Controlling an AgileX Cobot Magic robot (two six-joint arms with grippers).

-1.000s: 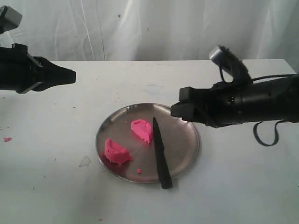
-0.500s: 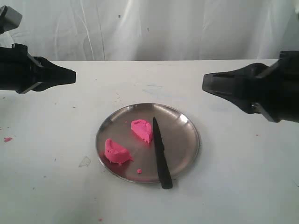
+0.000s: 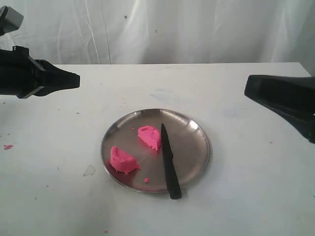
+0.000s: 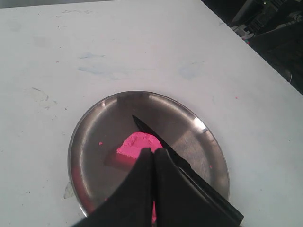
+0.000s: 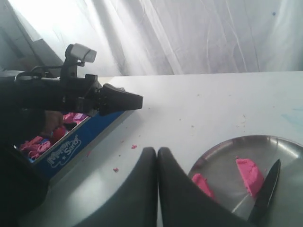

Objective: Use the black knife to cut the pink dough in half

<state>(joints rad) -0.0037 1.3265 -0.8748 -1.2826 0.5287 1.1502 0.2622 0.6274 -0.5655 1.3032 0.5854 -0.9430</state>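
Exterior view, nearest first: black knife [image 3: 168,164] lying in a round steel plate [image 3: 204,147] on the white counter [image 3: 256,196], handle end poking over the near rim, tip pointing away. Same plate, left of the blade, pink dough [image 3: 122,160] cut in two: one half near the left rim, the other half [image 3: 149,137] farther back, just beside the blade toward its tip. Halves apart, with a tiny pink crumb [image 3: 146,180] close to the near rim. Beyond and to either side, left fingers [image 3: 66,78] and right fingers [image 3: 275,93] up off the counter, well apart from the plate, both pairs pressed together and gripping nothing. White curtain [image 3: 162,29] at the back.

Right wrist view only: blue box [image 5: 78,137] by the left arm, holding pink lumps [image 5: 31,146] — out of frame in the exterior view. Left wrist view: one dough half plain to see, the other almost wholly hidden behind the closed fingers.
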